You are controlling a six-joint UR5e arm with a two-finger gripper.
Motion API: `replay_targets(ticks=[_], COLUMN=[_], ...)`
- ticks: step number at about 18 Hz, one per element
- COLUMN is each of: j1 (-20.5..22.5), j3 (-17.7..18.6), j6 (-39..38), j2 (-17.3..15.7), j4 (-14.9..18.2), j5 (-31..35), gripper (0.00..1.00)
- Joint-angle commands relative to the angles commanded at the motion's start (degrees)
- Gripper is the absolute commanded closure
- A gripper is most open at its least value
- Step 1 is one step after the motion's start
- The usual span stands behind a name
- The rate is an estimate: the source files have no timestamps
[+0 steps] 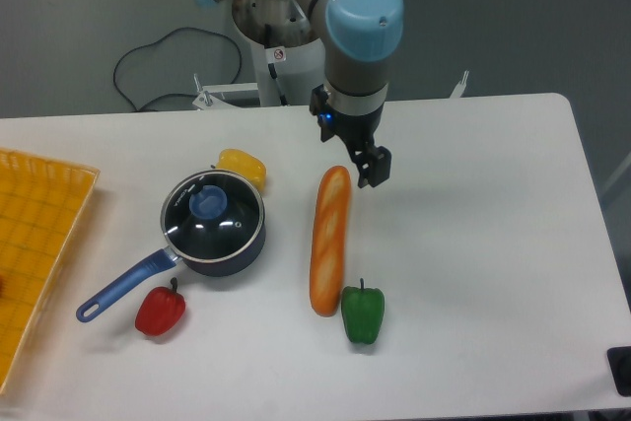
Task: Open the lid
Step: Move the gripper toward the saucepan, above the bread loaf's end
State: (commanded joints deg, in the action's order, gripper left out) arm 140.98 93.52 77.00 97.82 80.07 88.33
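We see the lid [213,210] seated on the saucepan [219,244] toward the desk's left-centre, knob up for a top grab, w/ our gripper [374,166] empty by the baguette [329,240], jaw gap can't tell.

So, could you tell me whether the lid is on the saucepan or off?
On: the lid sits flat on the saucepan, covering its rim.

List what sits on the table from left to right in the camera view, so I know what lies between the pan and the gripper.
Yellow tray → red pepper → lid on the saucepan → baguette → gripper.
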Motion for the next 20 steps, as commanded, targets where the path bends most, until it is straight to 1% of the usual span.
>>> replay_targets(ticks=[4, 8, 11, 14, 20], j1=[-2.02, -3.7, -5.1, -5.81, -6.95], j3=[-0.09, 0.09, 0.44, 0.44, 0.44], j6=[-4.57, -5.99, -9.5, -9.94, -11.09], j2=[0.79, 1.31, 1.58, 2.63, 3.08], j4=[-0.09, -0.09, -0.35, -0.35, -1.23], j5=[0.09, 0.09, 0.0, 0.0, -0.09], gripper=[0.0, 0.0, 0.0, 0.0, 0.0])
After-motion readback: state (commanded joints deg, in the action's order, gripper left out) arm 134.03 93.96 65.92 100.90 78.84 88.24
